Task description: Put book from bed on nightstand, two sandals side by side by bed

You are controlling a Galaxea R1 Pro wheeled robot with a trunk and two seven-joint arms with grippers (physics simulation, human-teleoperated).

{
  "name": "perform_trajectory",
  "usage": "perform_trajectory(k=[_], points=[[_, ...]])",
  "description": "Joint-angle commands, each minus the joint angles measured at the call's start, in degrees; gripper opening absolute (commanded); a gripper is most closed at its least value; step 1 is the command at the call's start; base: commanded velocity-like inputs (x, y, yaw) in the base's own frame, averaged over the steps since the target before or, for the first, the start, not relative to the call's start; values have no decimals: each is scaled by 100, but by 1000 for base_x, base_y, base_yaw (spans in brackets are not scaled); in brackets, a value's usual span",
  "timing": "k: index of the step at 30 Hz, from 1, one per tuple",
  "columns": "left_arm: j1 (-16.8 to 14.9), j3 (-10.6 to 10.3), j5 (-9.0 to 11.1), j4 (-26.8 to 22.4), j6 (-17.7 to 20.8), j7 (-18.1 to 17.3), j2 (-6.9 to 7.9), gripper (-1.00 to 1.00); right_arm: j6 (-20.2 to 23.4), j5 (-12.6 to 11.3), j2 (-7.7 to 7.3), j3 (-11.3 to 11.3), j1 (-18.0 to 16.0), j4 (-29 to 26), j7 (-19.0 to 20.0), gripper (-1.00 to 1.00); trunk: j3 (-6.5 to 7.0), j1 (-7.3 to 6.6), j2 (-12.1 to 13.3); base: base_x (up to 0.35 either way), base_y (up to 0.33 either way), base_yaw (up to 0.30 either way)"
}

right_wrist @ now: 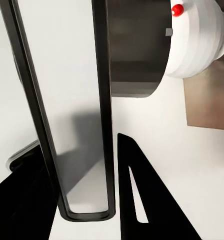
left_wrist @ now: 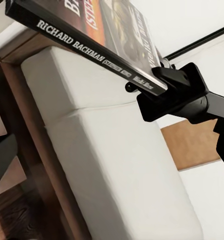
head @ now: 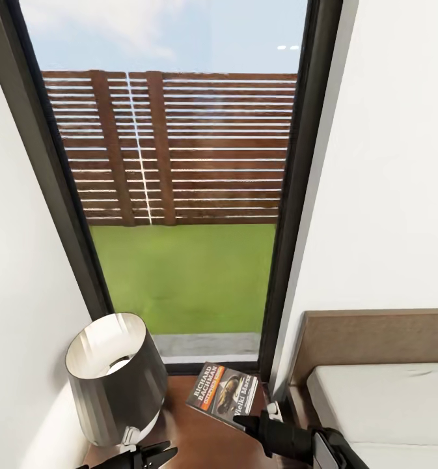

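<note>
**Desk:** Where is the thin dark paperback with the white "Richard Bachman" lettering (head: pixel 222 389)?

**Photographer:** Lower centre of the head frame, over the glossy dark-brown wooden nightstand table (head: pixel 199 443), between the grey drum-shade lamp (head: pixel 116 378) and the low bed with its light-grey mattress (head: pixel 388 410). Tall dark-framed window (head: pixel 179 195) behind.

**Desk:** Who has it?

**Photographer:** The left pincer (head: pixel 261 420), reaching in from lower right, pinched on the book's near corner. The long axis runs away from it, toward the lamp. In the left wrist picture the book (left_wrist: pixel 92 35) juts out of that same black pincer (left_wrist: pixel 164 82).

**Desk:** Is it down yet?

**Photographer:** Hard to say; it appears tilted, perhaps just above the wood.

**Desk:** The right pincer (head: pixel 144 453)?

**Photographer:** Bottom edge, by the lamp base, fingers spread, holding nothing. The left arm is nearer.
</note>
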Motion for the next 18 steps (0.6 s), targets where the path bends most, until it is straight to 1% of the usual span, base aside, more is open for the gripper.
perform_trajectory(k=[1,18], points=[[-3,-8,30,0,60,-15,2,100,34,-4,3,-24,-3,-1,6,-100,-26,23,-47,0,0,0],[-3,-8,34,0,61,-15,4,100,30,-1,-1,-19,-3,1,-1,-100,-331,397,-729,0,0,0]])
